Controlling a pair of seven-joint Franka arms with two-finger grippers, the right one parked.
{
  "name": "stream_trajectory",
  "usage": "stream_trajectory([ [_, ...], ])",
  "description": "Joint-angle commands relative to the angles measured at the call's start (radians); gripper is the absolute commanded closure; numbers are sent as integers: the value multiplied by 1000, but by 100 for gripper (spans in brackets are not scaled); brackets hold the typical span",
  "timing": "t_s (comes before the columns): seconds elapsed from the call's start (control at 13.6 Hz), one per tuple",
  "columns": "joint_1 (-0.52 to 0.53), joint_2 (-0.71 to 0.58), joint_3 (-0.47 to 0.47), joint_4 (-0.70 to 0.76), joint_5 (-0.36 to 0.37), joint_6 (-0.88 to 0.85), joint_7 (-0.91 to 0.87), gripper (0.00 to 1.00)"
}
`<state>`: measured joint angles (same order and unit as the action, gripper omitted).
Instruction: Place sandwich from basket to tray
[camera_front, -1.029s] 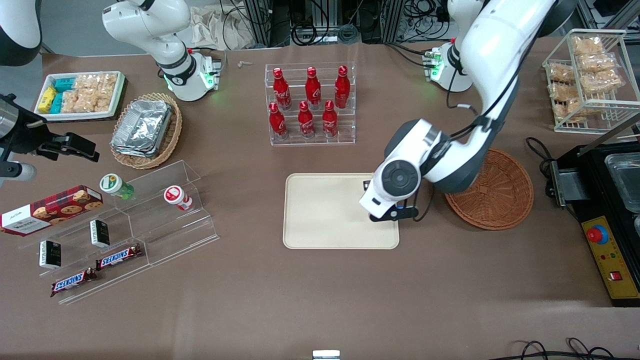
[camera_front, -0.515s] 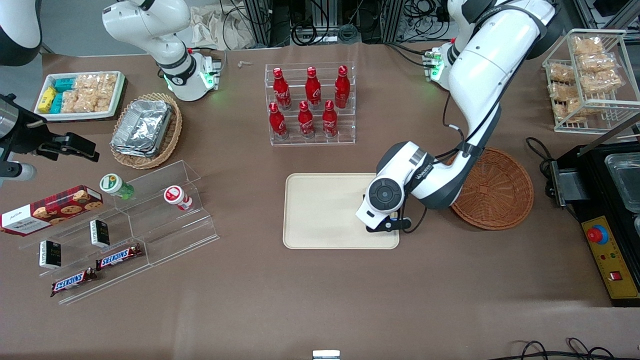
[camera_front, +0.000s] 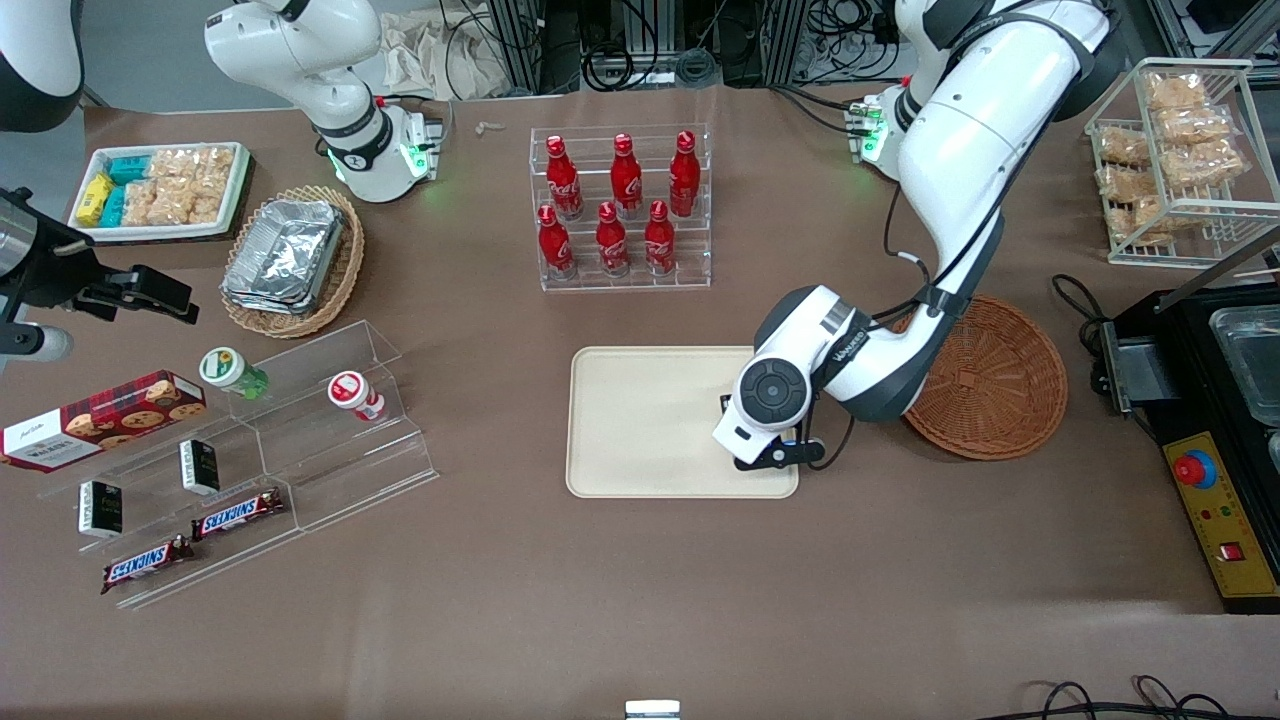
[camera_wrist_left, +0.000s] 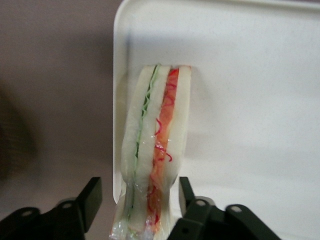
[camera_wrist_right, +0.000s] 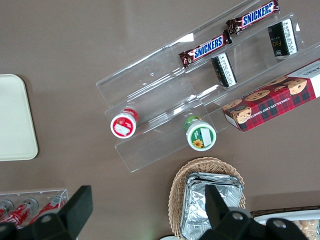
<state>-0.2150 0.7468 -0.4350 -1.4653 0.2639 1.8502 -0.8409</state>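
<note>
Both fingers (camera_wrist_left: 90, 202) of the tool (camera_wrist_left: 137, 200) stand spread around the sandwich (camera_wrist_left: 155, 150) on the tray (camera_wrist_left: 250, 100).

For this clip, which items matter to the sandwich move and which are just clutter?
In the job:
sandwich, standing on edge on the tray, between the open tool's fingers
tray
basket, beside the tray

Lying about:
cola bottles in a clear rack
foil trays
Snickers bars
cookie box
snack bags
</note>
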Motion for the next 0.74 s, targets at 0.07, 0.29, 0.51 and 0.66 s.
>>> stream_trajectory([
  [0.07,16,-93,24,13,21,-104,-43,0],
  [0.29,51,-191,45,5,44,-221,-26,0],
  [0.51,152,-286,44,5,38,-288,113,0],
  [0.66,244,-351,44,2,28,-321,254,0],
])
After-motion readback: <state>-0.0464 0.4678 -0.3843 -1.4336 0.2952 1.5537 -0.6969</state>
